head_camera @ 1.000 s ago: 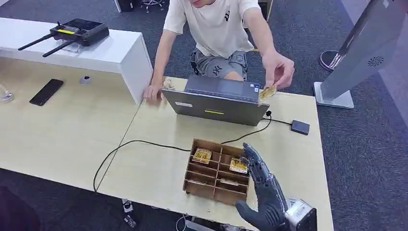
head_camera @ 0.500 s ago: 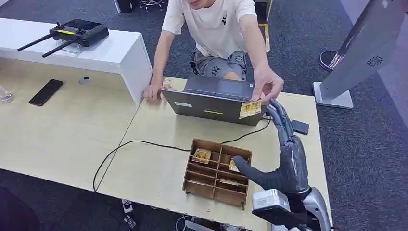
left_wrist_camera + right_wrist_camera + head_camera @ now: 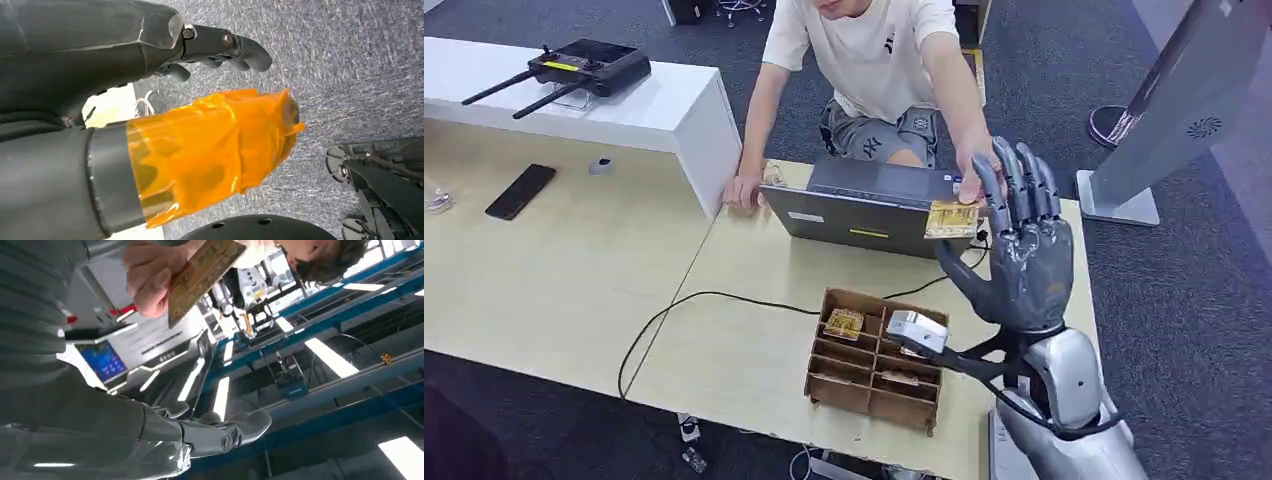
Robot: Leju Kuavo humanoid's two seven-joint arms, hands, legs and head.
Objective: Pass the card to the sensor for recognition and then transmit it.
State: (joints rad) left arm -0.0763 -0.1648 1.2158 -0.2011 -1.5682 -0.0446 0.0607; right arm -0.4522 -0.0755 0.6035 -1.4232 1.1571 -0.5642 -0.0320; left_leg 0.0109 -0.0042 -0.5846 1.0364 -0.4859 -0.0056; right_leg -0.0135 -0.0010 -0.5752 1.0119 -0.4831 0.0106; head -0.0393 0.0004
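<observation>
Wooden and pale, the surface (image 3: 754, 300) carries a laptop (image 3: 874, 210), a brown divided box (image 3: 874, 355) with a few cards lying in its compartments, and a small dark sensor pad (image 3: 1048, 264) on a cable near the far right edge. The right robot hand (image 3: 1019, 245) is raised in front of the laptop with its palm turned forward and fingers spread apart, holding nothing. A person's hand (image 3: 972, 178) reaches over the laptop lid and holds the card (image 3: 951, 219) just beside the robot hand's thumb; in the right wrist view the card (image 3: 200, 275) is pinched between the person's fingers, apart from the robot's fingers (image 3: 225, 432). Whether card and thumb touch is hard to tell from above.

The left robot hand (image 3: 150, 100) hangs over the carpet (its thumb wrapped in orange film), its dark fingers loosely curled, and appears to hold nothing, though the view is too close to say how far it is closed.

By my reading, the step in hand is receiving the card. Next, the right robot hand needs to close on the card, then carry it to the sensor pad.
</observation>
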